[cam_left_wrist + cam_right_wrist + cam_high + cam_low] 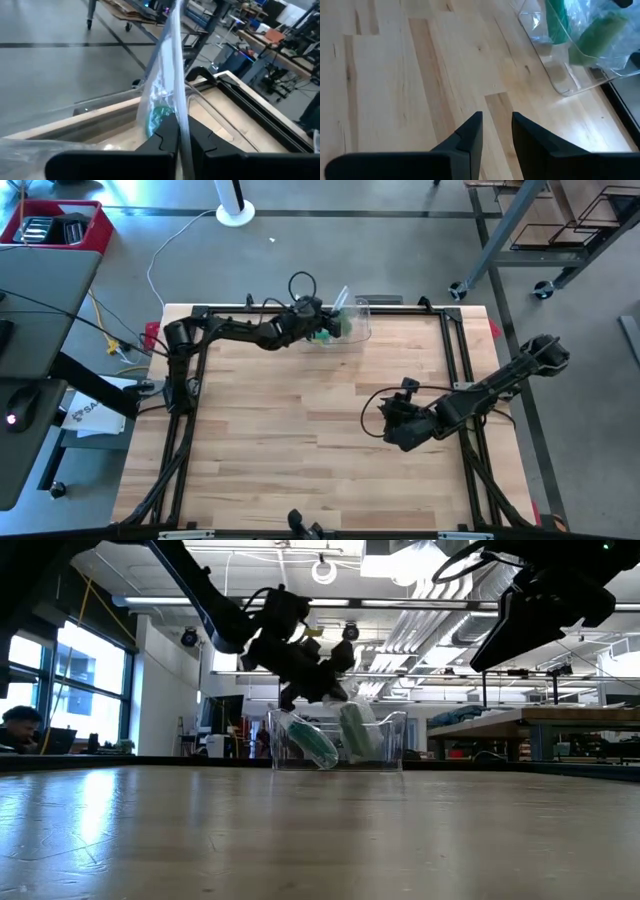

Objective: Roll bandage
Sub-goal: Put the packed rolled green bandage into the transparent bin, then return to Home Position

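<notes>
Bandage (313, 743) pouch (165, 80) pinched by left tool (178, 132)

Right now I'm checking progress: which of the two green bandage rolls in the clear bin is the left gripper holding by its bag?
The paler green roll, standing nearly upright; the left gripper pinches its plastic bag. The teal roll leans free.

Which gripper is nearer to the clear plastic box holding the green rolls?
Left. The left gripper is at the clear plastic box, pinching a clear bag. The right gripper hangs apart over the bare wooden table.
</notes>
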